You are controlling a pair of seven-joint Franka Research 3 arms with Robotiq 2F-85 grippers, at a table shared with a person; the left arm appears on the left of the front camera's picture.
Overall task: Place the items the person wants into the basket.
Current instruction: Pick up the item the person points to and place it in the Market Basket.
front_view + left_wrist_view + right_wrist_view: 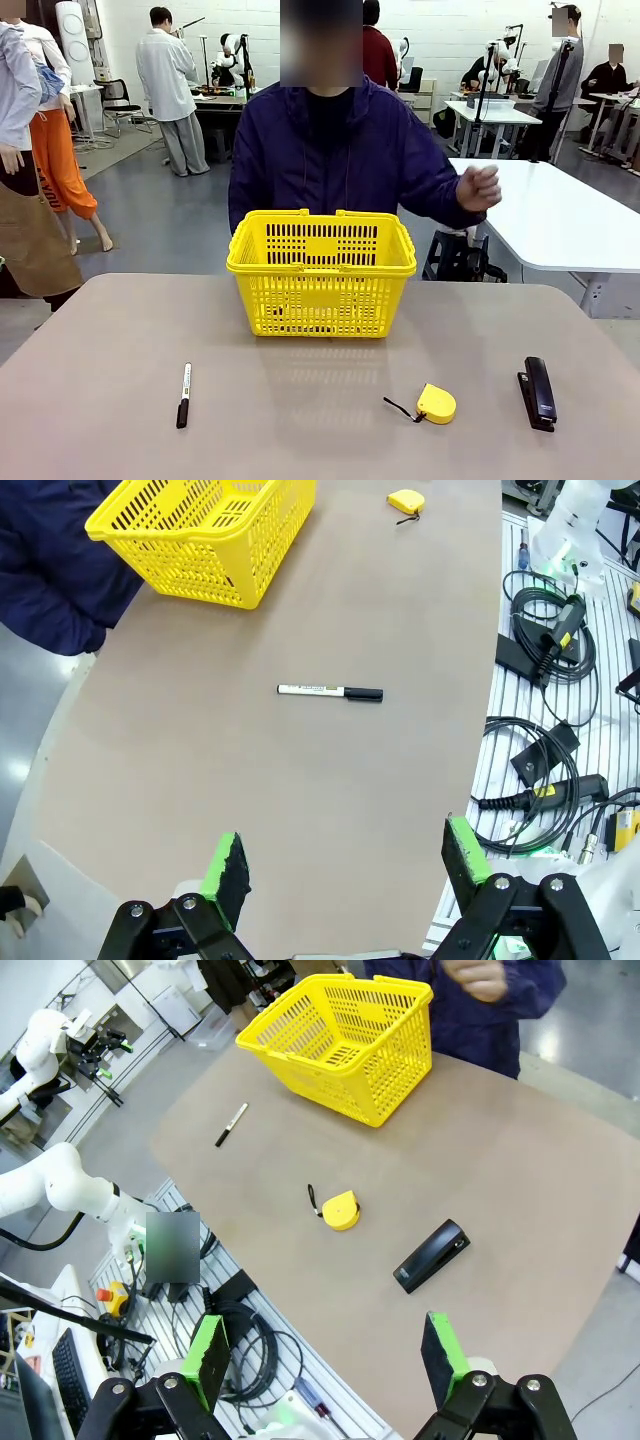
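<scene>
From the front camera I see the basket [320, 290] standing upright at the far middle of the table [300, 430], close to the far edge and right in front of the person [340, 150], whose hand [480, 187] is raised off to my right in a closed fist. The tape measure [436, 403] lies on the near half, right of centre, with its strap trailing to the left. A stapler [538, 392] lies farther right, near that edge, and a marker [184, 394] lies well apart on the left. There is bare tabletop between all three and between them and the basket.

In the left wrist camera, my left gripper [345, 860] is spread wide and holds nothing, hovering over the table's near corner. The marker lies flat ahead of it with open surface all round. The basket and tape measure sit far off at the top, and the table edge runs down the right with cables beyond it.

In the right wrist camera, my right gripper [325, 1350] is also wide apart and empty, above the table's near edge. The tape measure lies ahead, just left of the stapler without touching it, and the basket is beyond them.
</scene>
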